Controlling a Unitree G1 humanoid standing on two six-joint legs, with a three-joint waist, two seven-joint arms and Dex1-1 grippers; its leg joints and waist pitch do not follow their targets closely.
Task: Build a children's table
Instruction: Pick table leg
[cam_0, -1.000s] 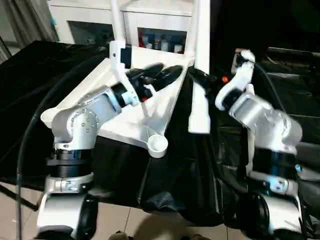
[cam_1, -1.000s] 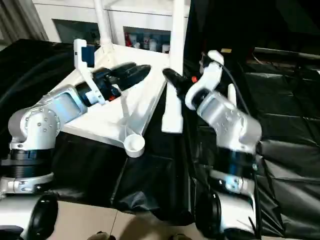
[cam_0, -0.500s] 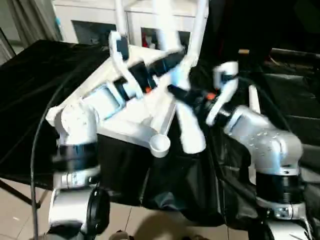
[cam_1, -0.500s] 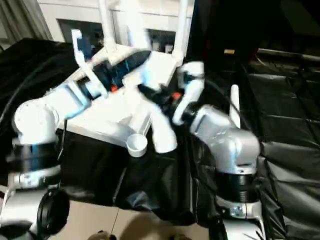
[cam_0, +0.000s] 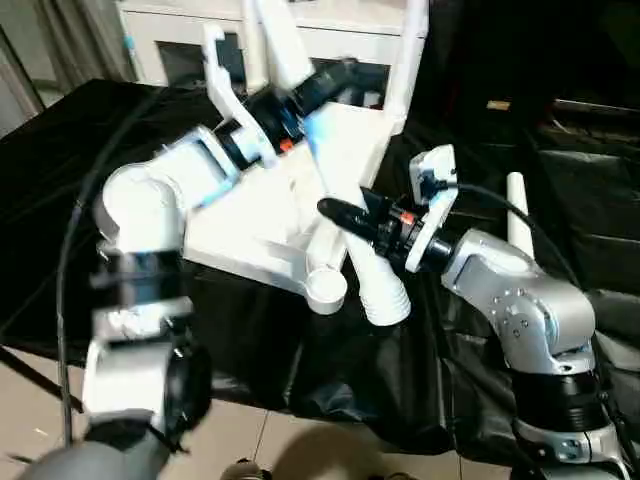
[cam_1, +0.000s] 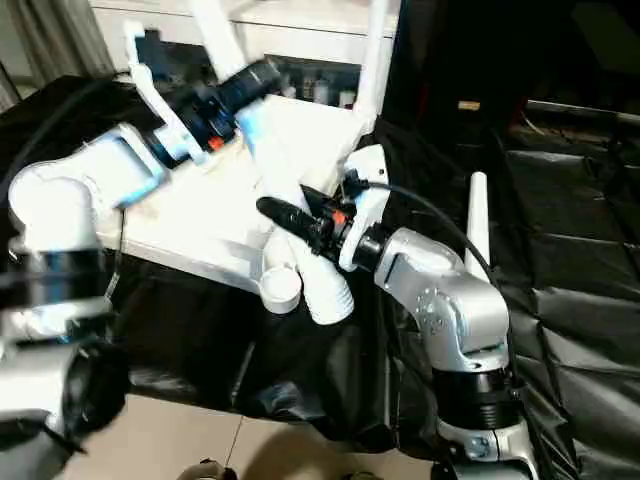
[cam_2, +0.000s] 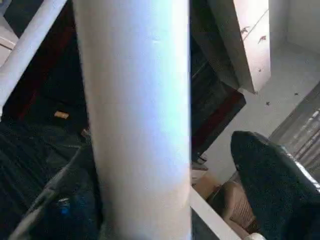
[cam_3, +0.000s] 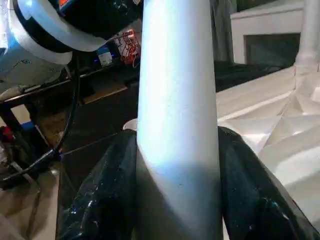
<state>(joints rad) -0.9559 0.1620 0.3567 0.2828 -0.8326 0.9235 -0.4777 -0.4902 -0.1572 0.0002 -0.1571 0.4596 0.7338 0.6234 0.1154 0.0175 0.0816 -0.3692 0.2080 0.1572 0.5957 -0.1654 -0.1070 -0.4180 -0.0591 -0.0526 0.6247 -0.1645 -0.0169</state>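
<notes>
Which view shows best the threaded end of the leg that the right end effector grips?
The left eye view: the held leg shows its ribbed, threaded end near the tabletop's corner socket, with the right end effector clamped above it. The right eye view shows much the same. The wrist views show just smooth tube, no thread.

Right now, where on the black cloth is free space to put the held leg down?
Free: the black cloth right of the lying spare leg. Also the cloth left of the table top. Crowded: around the near corner socket, where the held leg and right gripper meet.
</notes>
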